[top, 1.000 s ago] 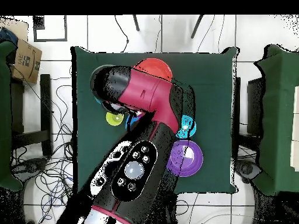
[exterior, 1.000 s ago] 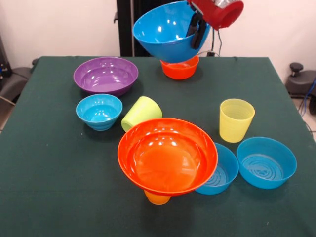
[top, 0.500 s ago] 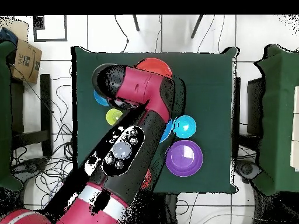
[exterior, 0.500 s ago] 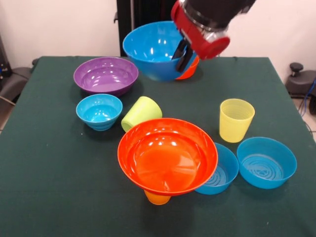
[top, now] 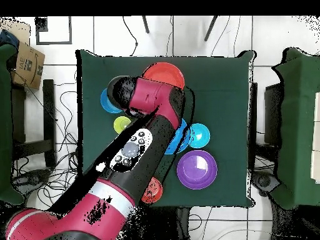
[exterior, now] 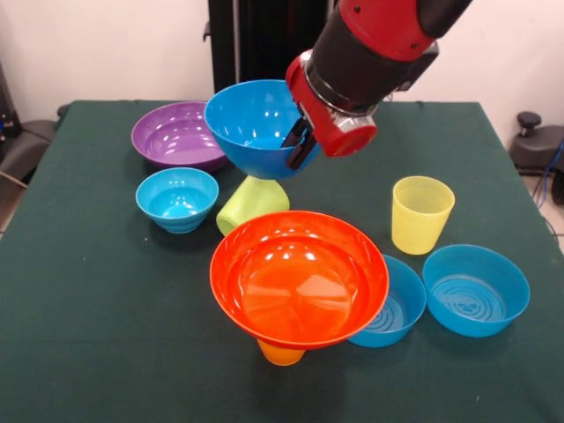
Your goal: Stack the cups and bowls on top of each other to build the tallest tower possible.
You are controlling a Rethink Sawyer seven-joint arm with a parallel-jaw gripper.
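Note:
My gripper (exterior: pixel 294 146) is shut on the right rim of the large blue bowl (exterior: pixel 254 128) and holds it tilted in the air, behind and above the large orange bowl (exterior: pixel 300 278). That bowl rests on the upright orange cup (exterior: pixel 280 354). The lime green cup (exterior: pixel 252 202) lies on its side just under the held bowl. The pale yellow cup (exterior: pixel 421 214) stands upright at the right. The large orange bowl also shows in the overhead view (top: pixel 166 75), where the arm hides my gripper.
The purple bowl (exterior: pixel 175 134) and the small blue bowl (exterior: pixel 177 198) sit at the left. Two medium blue bowls (exterior: pixel 397 308) (exterior: pixel 477 290) sit at the front right. The small orange bowl (top: pixel 152 189) shows only in the overhead view, near the robot's base.
The arm has carried the large blue bowl down and toward the camera, away from the small orange bowl, which it now hides. Nothing else on the table has moved.

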